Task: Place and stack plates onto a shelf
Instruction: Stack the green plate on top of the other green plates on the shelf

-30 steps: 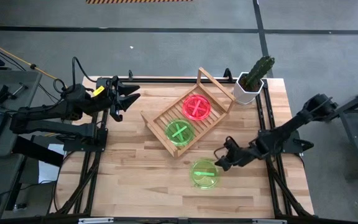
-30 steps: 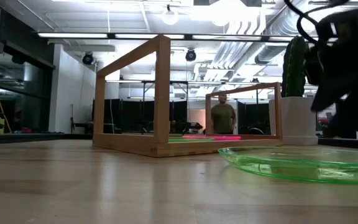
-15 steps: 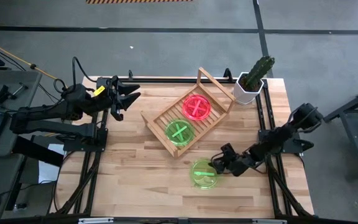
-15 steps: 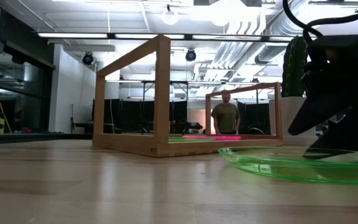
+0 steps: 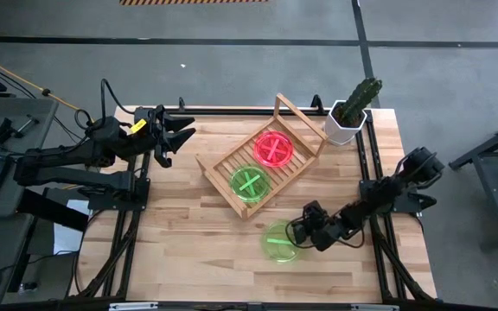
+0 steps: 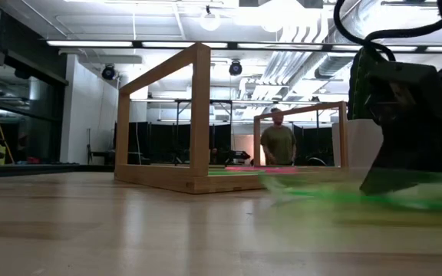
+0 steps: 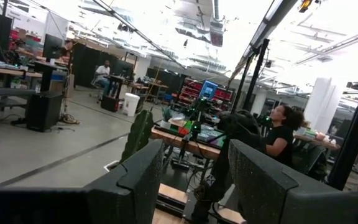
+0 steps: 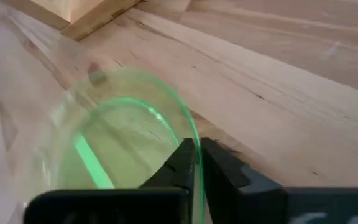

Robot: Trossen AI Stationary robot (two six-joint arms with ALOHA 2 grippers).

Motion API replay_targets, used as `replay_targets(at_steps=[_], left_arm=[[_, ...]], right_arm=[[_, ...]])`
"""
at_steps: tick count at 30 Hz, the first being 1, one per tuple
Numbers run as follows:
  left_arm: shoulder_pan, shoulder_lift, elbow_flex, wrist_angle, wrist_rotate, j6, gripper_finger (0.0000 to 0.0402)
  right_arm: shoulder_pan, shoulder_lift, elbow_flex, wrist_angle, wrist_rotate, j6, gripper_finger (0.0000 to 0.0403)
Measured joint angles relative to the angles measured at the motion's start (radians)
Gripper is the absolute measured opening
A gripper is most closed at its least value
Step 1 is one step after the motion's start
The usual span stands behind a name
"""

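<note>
A green plate [image 5: 279, 242] lies on the table near its front edge, right of the middle, and shows as a green smear [image 6: 336, 192] in the low view. My right gripper [image 5: 299, 231] is shut on its rim. The wooden shelf [image 5: 223, 162] stands slantwise at the table's middle. A pink plate [image 5: 273, 149] and another green plate [image 5: 251, 183] lie flat on its slats. My left gripper [image 5: 180, 136] hangs open over the table's far left corner, holding nothing [image 7: 194, 180]. My right gripper pinches the green plate's rim [image 8: 193, 144] between its two fingers, on the side of the plate that faces the table's right edge. The fingers [image 8: 219, 165] come from the table's right, slanting down. I cannot tell whether the plate is off the table.
A white pot with a cactus [image 5: 350, 114] stands at the far right corner, next to the shelf's taller frame end [image 5: 299, 117]. Bare wood spreads left of and in front of the shelf. A person [image 6: 276, 146] stands in the room beyond the table.
My right gripper has moved down onto the green plate, and has shut on its rim. The plate has shifted slightly toward the left and now shows blurred in the low view.
</note>
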Motion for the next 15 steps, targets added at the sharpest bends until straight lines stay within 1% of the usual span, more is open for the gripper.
replay_targets(at_steps=[2,4,6,8,15], left_arm=[[0.000,0.000,0.000,0.000,0.000,0.000,0.0172],[0.000,0.000,0.000,0.000,0.000,0.000,0.0172],[0.000,0.000,0.000,0.000,0.000,0.000,0.0172],[0.000,0.000,0.000,0.000,0.000,0.000,0.0172],[0.000,0.000,0.000,0.000,0.000,0.000,0.0172]], right_arm=[[-0.003,-0.018,-0.003,-0.005,-0.023,0.013,0.0017],[-0.003,-0.048,-0.011,-0.005,-0.046,0.005,0.0006],[-0.002,-0.092,-0.046,0.032,-0.091,-0.005,0.0004],[0.001,-0.152,-0.107,0.102,-0.121,-0.010,0.0002],[0.003,-0.387,-0.351,0.438,-0.159,-0.023,0.0000]])
